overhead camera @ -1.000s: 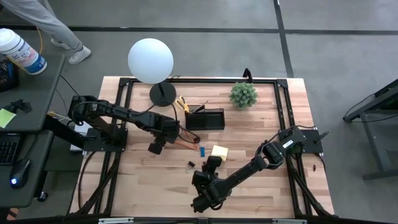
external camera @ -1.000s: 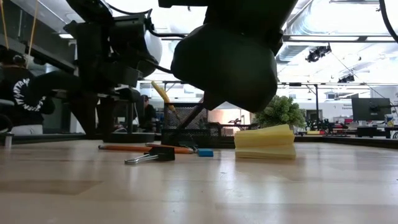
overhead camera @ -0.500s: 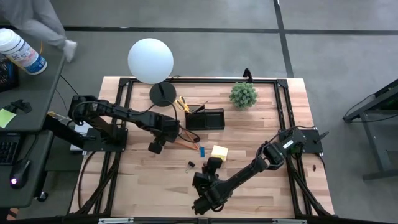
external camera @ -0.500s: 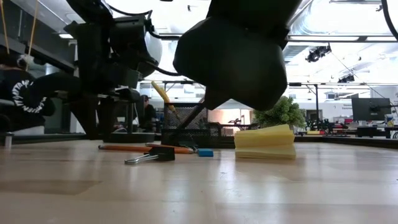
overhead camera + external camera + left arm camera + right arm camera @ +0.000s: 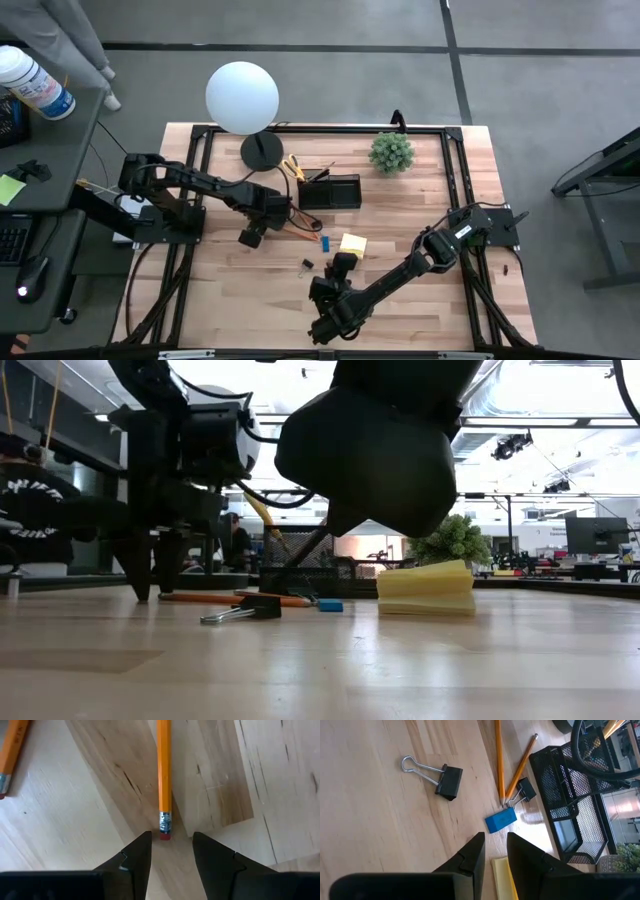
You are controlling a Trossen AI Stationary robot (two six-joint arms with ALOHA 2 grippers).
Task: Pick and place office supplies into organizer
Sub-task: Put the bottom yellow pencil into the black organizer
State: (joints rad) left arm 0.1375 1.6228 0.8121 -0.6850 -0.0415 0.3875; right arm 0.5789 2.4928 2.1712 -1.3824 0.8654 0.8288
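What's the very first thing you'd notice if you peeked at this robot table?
Probably the big white glowing globe lamp at the table's back edge, left of the small green plant. Next, the left end effector, fingers open, poised right over the eraser end of an orange wooden pencil lying on the pale wooden table.

Bright, even overhead light; soft shadows, blurred foreground low down.

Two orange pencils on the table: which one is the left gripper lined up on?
The pencil whose eraser end lies right between the left gripper's open fingers. The other pencil lies off to the side, outside the fingers.
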